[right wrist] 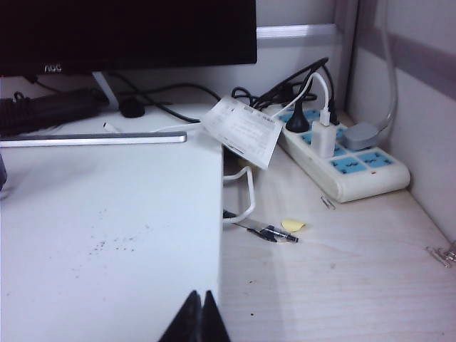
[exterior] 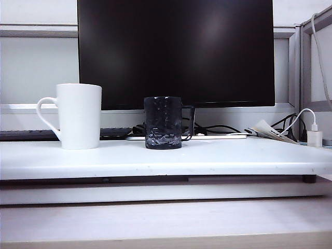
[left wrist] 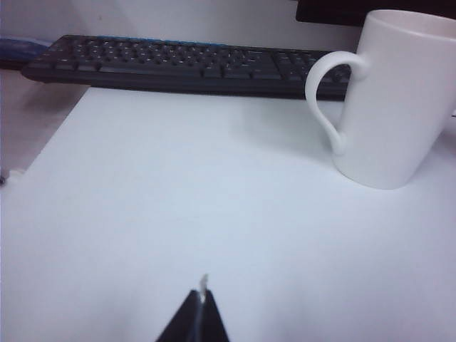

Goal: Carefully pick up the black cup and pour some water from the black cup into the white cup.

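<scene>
From the front, the white cup stands left on the raised white tabletop, and the black cup stands apart at its middle, with bare board to the right edge. At the left wrist, the left gripper has its jaws pressed shut, holding nothing, over open board near the white cup. At the right wrist, the right gripper hangs by the board's side edge, jaws closed and empty; a power strip lies beyond.

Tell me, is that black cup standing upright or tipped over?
Upright. The black cup stands flat on the white board, rim level, handle to the right, beside the white cup. No gripper touches it.
</scene>
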### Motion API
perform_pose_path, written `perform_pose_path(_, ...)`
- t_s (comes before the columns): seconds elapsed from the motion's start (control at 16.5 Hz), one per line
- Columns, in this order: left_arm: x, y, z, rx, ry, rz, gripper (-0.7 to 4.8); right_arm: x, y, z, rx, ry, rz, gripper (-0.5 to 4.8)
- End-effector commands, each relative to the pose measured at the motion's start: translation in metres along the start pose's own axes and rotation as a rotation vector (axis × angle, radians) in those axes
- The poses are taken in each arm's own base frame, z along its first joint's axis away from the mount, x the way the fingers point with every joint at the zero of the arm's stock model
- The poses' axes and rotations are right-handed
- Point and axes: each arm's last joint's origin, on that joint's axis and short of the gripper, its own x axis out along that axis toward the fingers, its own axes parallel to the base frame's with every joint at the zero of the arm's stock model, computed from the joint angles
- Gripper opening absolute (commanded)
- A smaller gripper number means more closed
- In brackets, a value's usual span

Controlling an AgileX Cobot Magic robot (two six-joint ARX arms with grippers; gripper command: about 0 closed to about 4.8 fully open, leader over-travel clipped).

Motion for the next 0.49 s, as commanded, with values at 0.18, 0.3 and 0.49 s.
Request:
perform_pose_path(0.18, 0.0, 0.0, 0.0, 0.0, 0.003, -0.005, -0.05, 0.0, 0.0, -0.001, 0.004, -0.006, -0.005, -0.01)
perform_pose_path(0.3, 0.0, 0.0, 0.0, 0.002, 0.003, -0.006, -0.05, 0.0, 0.0, -0.001, 0.004, -0.006, -0.005, -0.01)
perform_pose_path(0.49, -0.001, -0.002, 0.004, -0.022, -0.016, -0.04, -0.05, -0.002, 0.001, 0.012, 0.009, -0.048, 0.029, -0.01)
